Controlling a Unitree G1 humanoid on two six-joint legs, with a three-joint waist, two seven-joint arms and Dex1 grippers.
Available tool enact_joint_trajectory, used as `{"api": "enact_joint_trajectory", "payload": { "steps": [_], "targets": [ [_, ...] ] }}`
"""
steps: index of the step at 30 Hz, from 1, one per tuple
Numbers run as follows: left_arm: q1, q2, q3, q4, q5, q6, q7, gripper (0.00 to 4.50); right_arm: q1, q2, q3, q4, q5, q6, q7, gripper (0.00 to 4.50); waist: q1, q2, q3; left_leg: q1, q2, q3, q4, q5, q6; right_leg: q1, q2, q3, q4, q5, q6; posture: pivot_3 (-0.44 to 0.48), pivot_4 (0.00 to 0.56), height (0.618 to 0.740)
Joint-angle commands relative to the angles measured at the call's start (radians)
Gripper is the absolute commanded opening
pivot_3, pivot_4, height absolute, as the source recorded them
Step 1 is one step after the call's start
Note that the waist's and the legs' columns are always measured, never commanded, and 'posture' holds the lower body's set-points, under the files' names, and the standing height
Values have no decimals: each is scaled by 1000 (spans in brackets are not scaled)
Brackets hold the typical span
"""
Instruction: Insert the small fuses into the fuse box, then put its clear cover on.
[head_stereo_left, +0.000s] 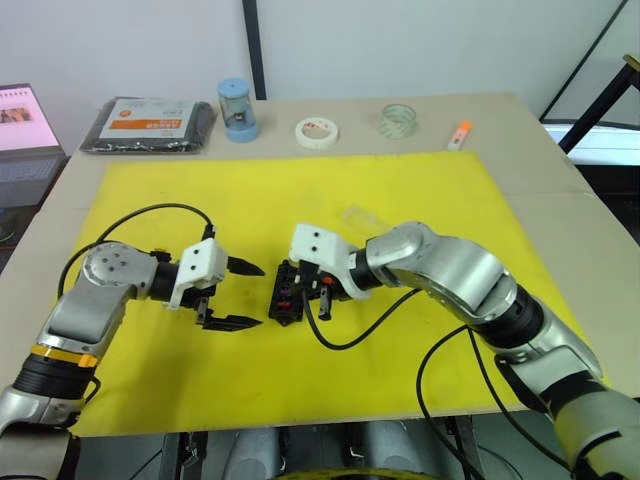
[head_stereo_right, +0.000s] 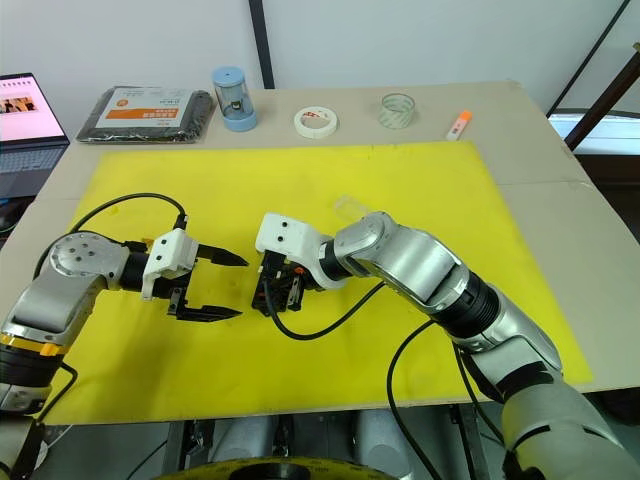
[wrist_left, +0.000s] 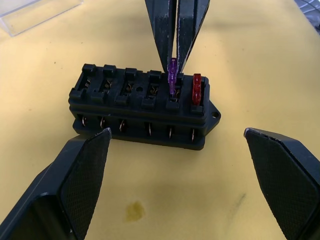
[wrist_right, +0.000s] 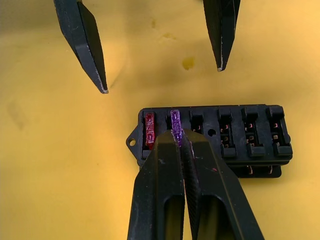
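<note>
My right gripper (wrist_right: 181, 142) pinches a purple fuse (wrist_left: 172, 75) upright at the fuse box's (head_stereo_left: 286, 293) second slot, beside a seated red fuse (wrist_left: 197, 88). My left gripper (head_stereo_left: 243, 295), jaws wide, faces the box with bare yellow mat (head_stereo_left: 300, 195) all round; its long axis lies across the left gripper's line.

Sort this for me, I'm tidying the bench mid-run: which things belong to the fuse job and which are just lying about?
Job:
fuse box
purple fuse, pinched by the right gripper
red fuse, seated
clear cover
left gripper, open beside the box

Lying about:
black packet
blue cylinder
white tape roll
clear tape roll
orange marker
laptop
</note>
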Motion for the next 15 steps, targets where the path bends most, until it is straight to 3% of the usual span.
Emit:
{"api": "enact_joint_trajectory", "payload": {
  "steps": [1,15],
  "targets": [
    [-1,-1,3,-26,1,-12,4,4468,1,4,-4,-8,-10,-15,7,0,0,0,0,0,0,0,0,0,0,0,0,0,0,0,0,0,150,740],
    [-1,-8,1,-30,2,-11,15,4468,1,11,20,0,-50,-30,4,0,0,0,0,0,0,0,0,0,0,0,0,0,0,0,0,0,150,740]
  ]
}}
